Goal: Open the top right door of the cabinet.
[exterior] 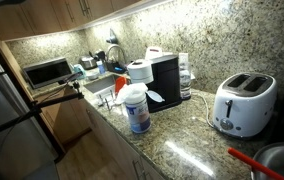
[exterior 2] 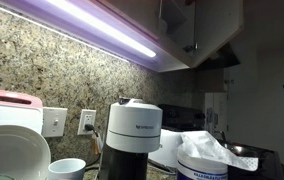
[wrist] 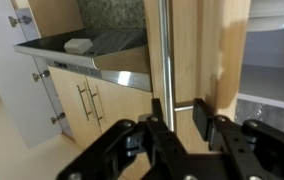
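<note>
In the wrist view, the medium-brown wooden cabinet door (wrist: pixel 197 45) fills the middle, with its slim vertical silver bar handle (wrist: pixel 165 40) running down it. My gripper (wrist: pixel 180 112) has one finger on each side of the handle's lower end. The bar lies against the left finger and a gap stays to the right finger, so the gripper looks open. To the right of the door's edge, a pale cabinet interior with shelves (wrist: pixel 274 60) shows. The wooden upper cabinets also show in both exterior views (exterior: pixel 72 12) (exterior 2: pixel 207 25); the gripper cannot be made out there.
Upper wooden doors with bar handles (wrist: pixel 88 100) sit above a steel range hood with a small white block on its underside. The granite counter (exterior: pixel 182 135) carries a toaster (exterior: pixel 244 102), a black coffee machine (exterior: pixel 163 80), a wipes tub (exterior: pixel 136 108) and a microwave (exterior: pixel 47 71).
</note>
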